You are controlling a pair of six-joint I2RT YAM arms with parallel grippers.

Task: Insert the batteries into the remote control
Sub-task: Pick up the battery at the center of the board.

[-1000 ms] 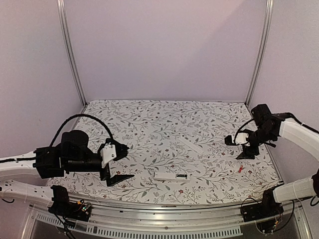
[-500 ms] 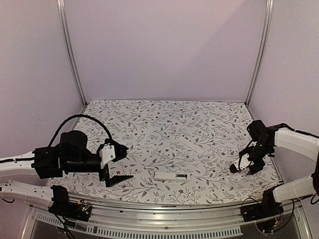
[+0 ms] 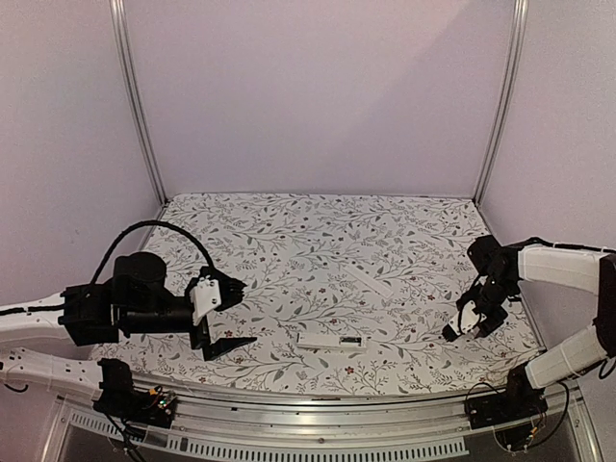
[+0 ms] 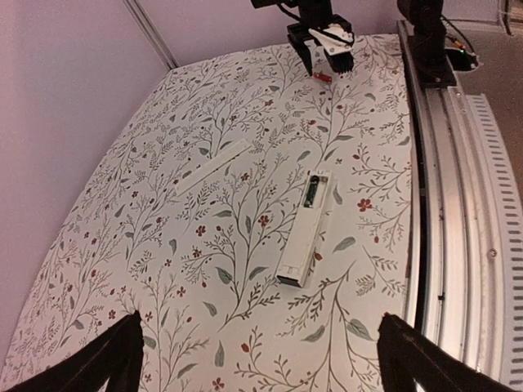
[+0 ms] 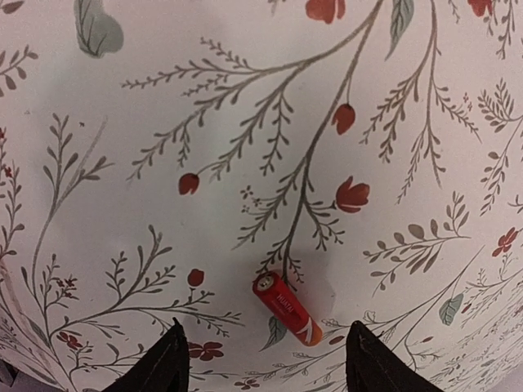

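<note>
The white remote control (image 3: 330, 340) lies near the front middle of the table, with a dark patch in its open compartment (image 4: 311, 189). The red battery (image 5: 287, 309) lies flat on the cloth, just above and between my right gripper's open fingertips, untouched. My right gripper (image 3: 469, 325) points down over it at the right; the left wrist view shows this too (image 4: 322, 77). My left gripper (image 3: 236, 316) is open and empty, left of the remote (image 4: 304, 229) and aimed at it. No separate black battery shows.
The thin white cover strip (image 3: 369, 281) lies behind the remote; the left wrist view shows it too (image 4: 212, 166). The metal front rail (image 4: 445, 204) runs beside the remote. The floral cloth (image 3: 289, 241) covers the table.
My right gripper has come down and forward from the back right and now stands over the red battery. The left arm has barely moved.
</note>
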